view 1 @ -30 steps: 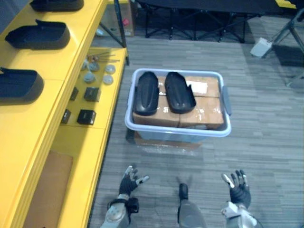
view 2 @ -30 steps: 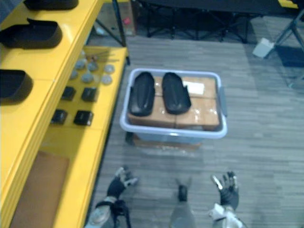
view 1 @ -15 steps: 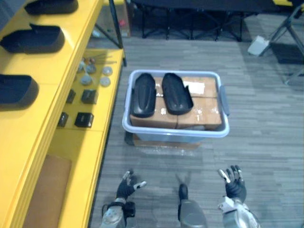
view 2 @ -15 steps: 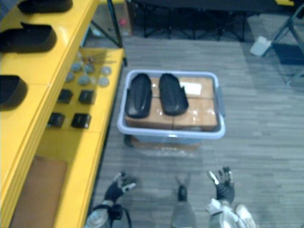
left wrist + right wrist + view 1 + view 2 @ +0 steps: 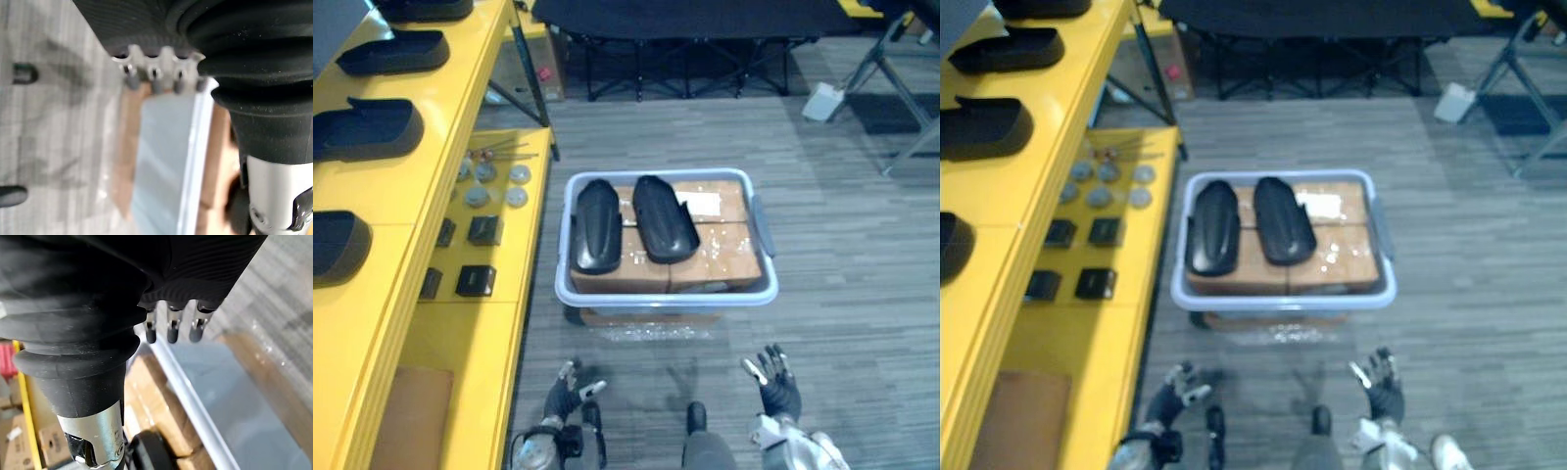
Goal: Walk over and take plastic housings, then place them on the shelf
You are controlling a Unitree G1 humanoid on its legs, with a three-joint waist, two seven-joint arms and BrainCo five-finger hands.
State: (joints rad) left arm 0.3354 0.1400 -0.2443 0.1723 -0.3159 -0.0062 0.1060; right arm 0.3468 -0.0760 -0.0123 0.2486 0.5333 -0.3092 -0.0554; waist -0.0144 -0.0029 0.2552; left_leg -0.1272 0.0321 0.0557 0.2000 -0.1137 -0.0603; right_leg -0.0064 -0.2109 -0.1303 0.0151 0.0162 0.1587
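Two black plastic housings lie side by side on brown cardboard boxes inside a pale blue bin on the floor ahead of me. More black housings rest on the top of the yellow shelf along the left. My left hand and right hand are low in the foreground, short of the bin, both open and holding nothing. The bin's rim shows past my left fingers in the left wrist view.
Small black blocks and grey discs lie on the shelf's lower yellow board. Folding black frames stand at the back, a stand's legs at the far right. Grey plank floor surrounds the bin.
The whole view has shifted: the bin and shelf sit a little lower in it and more of the top shelf shows. Both hands stay open and low.
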